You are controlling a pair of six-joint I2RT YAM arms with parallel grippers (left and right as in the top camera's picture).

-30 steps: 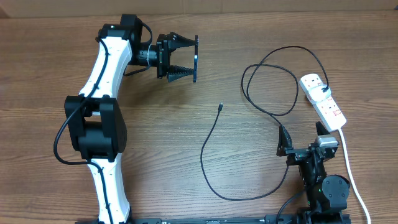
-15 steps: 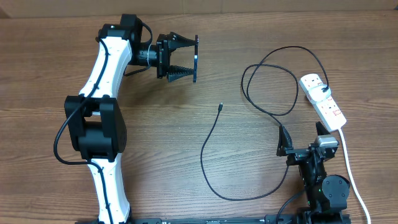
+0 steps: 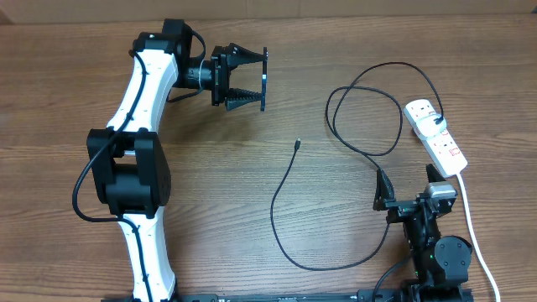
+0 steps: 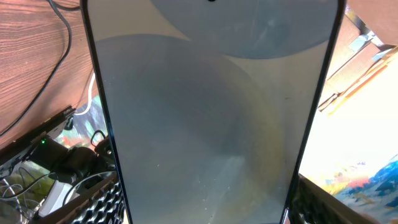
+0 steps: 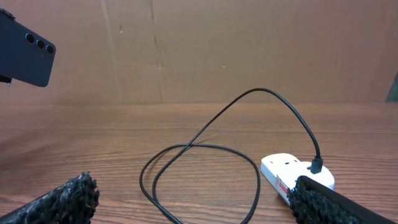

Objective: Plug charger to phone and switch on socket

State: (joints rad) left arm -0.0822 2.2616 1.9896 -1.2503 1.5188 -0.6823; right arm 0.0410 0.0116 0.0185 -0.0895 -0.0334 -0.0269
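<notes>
Left gripper [image 3: 257,80] is pinching the phone [image 3: 265,80] between its fingers, probably presenting the port toward the charger tip [image 3: 298,144]; right gripper [image 3: 407,186] is sitting spread wide, empty.

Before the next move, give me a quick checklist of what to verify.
1. Grip: left gripper shut on phone: ok.
2. Free arm: right gripper open and empty: ok.
3. Reach: charger tip lies loose on the table, unobstructed: ok.
4. Power end: charger plug seated in socket: ok.
5. Is the socket switch off? Cannot tell.
6. Is the phone port turned toward the tip? Cannot tell.
</notes>
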